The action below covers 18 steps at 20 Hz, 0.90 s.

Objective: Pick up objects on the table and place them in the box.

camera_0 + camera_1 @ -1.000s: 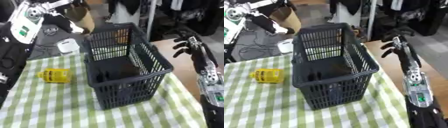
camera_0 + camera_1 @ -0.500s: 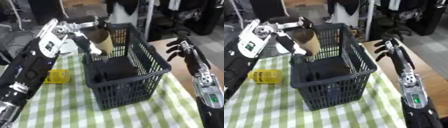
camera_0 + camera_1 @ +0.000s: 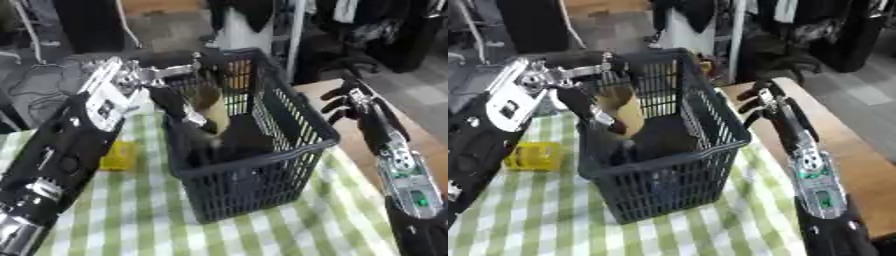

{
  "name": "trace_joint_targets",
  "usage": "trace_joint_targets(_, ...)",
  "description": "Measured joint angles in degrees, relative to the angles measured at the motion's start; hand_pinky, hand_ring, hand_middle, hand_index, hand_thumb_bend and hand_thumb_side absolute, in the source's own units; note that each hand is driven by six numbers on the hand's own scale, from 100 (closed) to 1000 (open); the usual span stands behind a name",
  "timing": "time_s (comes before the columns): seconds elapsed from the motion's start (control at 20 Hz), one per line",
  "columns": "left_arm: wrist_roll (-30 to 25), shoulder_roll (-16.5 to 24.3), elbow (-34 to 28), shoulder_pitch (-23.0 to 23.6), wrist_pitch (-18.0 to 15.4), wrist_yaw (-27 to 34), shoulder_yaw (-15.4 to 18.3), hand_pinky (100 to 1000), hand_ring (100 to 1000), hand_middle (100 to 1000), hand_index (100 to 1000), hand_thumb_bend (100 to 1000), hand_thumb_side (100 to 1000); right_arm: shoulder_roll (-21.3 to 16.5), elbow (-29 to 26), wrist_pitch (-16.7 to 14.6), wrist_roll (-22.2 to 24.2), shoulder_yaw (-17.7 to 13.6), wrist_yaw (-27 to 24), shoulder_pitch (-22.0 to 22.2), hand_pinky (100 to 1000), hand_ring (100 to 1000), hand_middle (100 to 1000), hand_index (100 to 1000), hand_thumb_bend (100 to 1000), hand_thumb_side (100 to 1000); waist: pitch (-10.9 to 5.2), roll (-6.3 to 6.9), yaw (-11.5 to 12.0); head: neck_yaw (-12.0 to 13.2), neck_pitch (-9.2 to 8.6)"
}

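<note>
Green-and-white checked cloth covers the desk point(image 3: 289, 225), with a dark plastic basket point(image 3: 262, 165) at its middle and dim clutter behind.

Reaching in over the basket's near-left rim, the left hand point(image 3: 595, 116) is down inside it against a tan object point(image 3: 627, 107); blur hides the fingers, so I cannot tell whether it is clenched, released or grasping the object. Right hand point(image 3: 346, 102) hovers beside the basket's right rim above bare wood, fingers spread and released, grasping nothing. Left of the basket, a yellow can point(image 3: 534, 156) lies on its side on the cloth, apart from both hands.
</note>
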Motion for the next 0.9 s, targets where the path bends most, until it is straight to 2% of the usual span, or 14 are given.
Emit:
trace_joint_targets(0.15,3.82,1.01,-0.76,0.00,-0.02,-1.52,0.08,959,976,1000,1000,878,1000,0.00,0.17,-0.01,0.00,-0.01,0.00,0.00,426,578,613,721,100,681,0.00,0.00,0.25,0.00,0.00)
trace_joint_targets(0.2,4.47,1.28,-0.93,0.03,-0.05,-1.92,0.08,920,947,974,990,864,905,0.00,0.17,-0.01,0.00,-0.01,0.00,0.00,426,578,613,721,100,680,0.00,0.00,0.37,-0.01,0.00)
trace_joint_targets(0.25,5.00,1.57,-1.24,0.27,-0.04,-2.15,0.11,899,926,954,981,858,858,0.00,0.17,-0.01,0.00,-0.02,0.00,0.00,426,578,613,721,100,680,0.00,0.00,0.47,-0.03,0.00)
trace_joint_targets(0.3,5.50,1.96,-1.77,0.79,0.06,-2.18,0.18,862,884,898,948,850,734,-0.02,0.18,-0.02,-0.01,-0.04,0.00,0.00,426,578,613,721,100,679,0.00,0.00,0.67,-0.07,0.00)
trace_joint_targets(0.35,6.07,2.56,-2.77,1.61,0.37,-1.97,0.51,862,884,898,948,850,734,-0.03,0.19,-0.02,-0.02,-0.05,0.00,-0.01,426,578,613,721,100,679,0.00,0.00,0.93,-0.14,0.00)
trace_joint_targets(0.45,7.15,4.42,-5.21,3.97,1.71,-0.68,1.52,794,811,801,901,685,485,-0.06,0.22,-0.05,-0.05,-0.21,0.00,-0.02,426,578,613,721,100,678,0.00,0.00,1.44,-0.36,0.01)
trace_joint_targets(0.55,9.82,7.24,-9.28,8.70,5.61,2.26,4.57,759,772,753,874,626,464,-0.41,0.38,-0.10,-0.25,-0.59,0.00,-0.02,427,579,613,721,100,677,0.00,0.00,2.45,-0.81,0.06)
trace_joint_targets(0.7,15.45,12.79,-16.17,16.80,13.41,8.36,10.43,740,753,729,856,639,484,-0.87,0.52,-0.03,-0.76,-1.16,0.01,-0.02,427,579,614,721,100,677,0.00,-0.01,3.38,-1.19,0.12)
trace_joint_targets(0.9,22.54,18.07,-24.25,27.60,21.36,14.71,18.34,723,730,705,845,619,497,-1.62,0.52,0.20,-1.63,-2.13,0.01,-0.02,427,580,615,721,100,678,0.05,-0.03,5.11,-1.19,1.84)
